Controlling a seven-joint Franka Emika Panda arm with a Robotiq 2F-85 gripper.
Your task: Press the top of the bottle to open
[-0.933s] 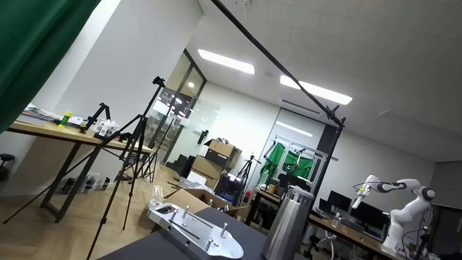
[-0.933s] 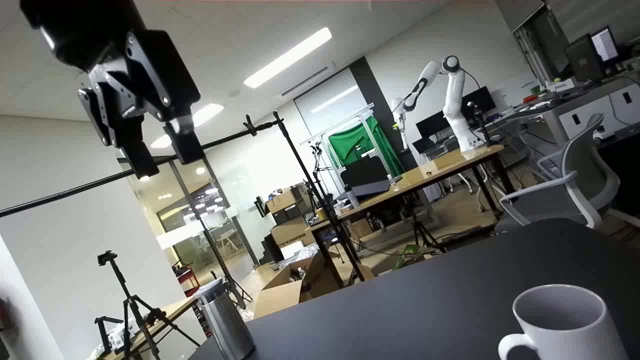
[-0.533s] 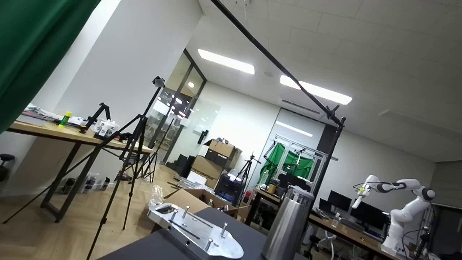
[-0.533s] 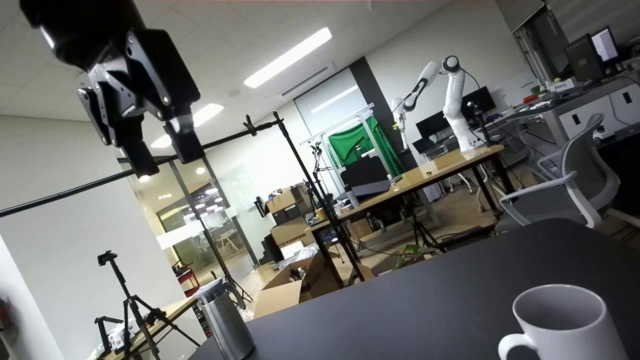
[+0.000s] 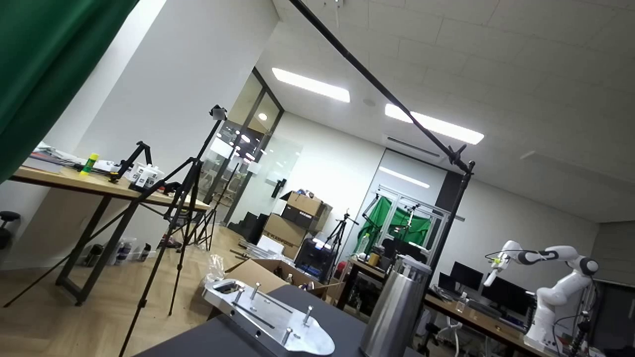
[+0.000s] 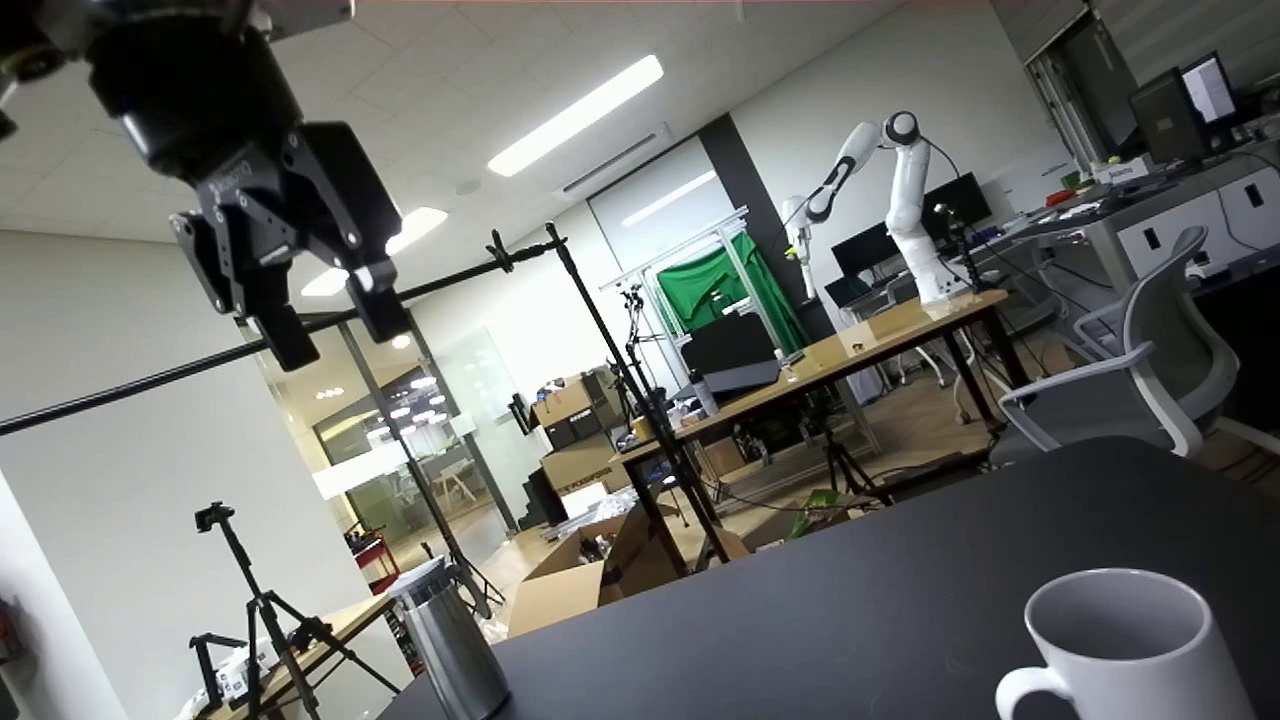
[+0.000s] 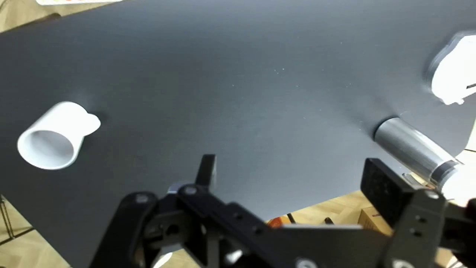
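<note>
No text reads clearly; the print on a cardboard box (image 5: 285,230), lower middle in an exterior view, is too small.

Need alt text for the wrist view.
Gripper, jaws apart, above a dark table; toward the picture's right, a silver bottle, its top washed out white. A white mug stands at left; a pale object is cut off at upper right.
</note>
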